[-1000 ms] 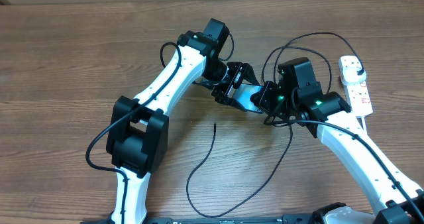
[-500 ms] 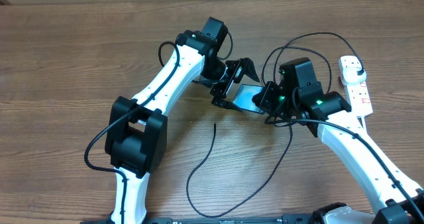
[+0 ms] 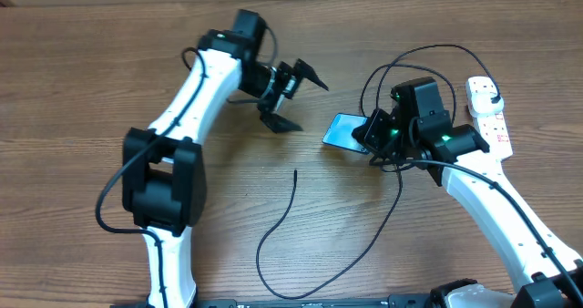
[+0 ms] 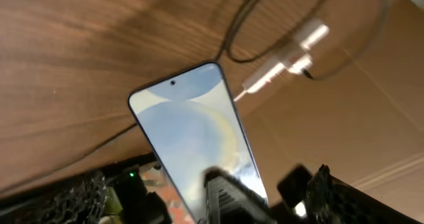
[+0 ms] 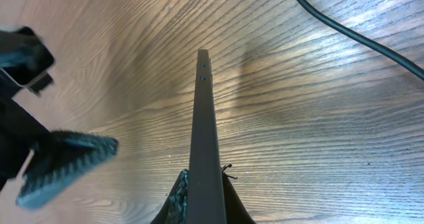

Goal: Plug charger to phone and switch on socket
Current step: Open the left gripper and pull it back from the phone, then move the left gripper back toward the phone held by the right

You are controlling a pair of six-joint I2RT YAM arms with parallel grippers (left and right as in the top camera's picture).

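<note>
The phone (image 3: pixel 342 131), slim with a lit light-blue screen, sits in my right gripper (image 3: pixel 372 133), which is shut on its right end. The right wrist view shows the phone (image 5: pixel 205 118) edge-on between the pads, casting a shadow on the wood. My left gripper (image 3: pixel 313 107) hangs open to the phone's upper left, apart from it and holding nothing. The left wrist view looks onto the phone's screen (image 4: pixel 189 128). The charger (image 3: pixel 282 212) lies as a thin black cable; its free end (image 3: pixel 295 172) rests on the table below the phone. The socket (image 3: pixel 492 121) lies at the far right with a black plug (image 3: pixel 492 96) in it.
Loops of black cable (image 3: pixel 405 57) arch above my right arm, between phone and socket. A cable stretch (image 5: pixel 351 32) crosses the top right of the right wrist view. One left finger (image 5: pixel 66 161) shows at that view's left edge. The wooden table (image 3: pixel 91 89) runs under everything.
My left gripper has opened, let go of the phone and drawn back up and to the left. The phone stays in the right gripper, which has hardly moved.
</note>
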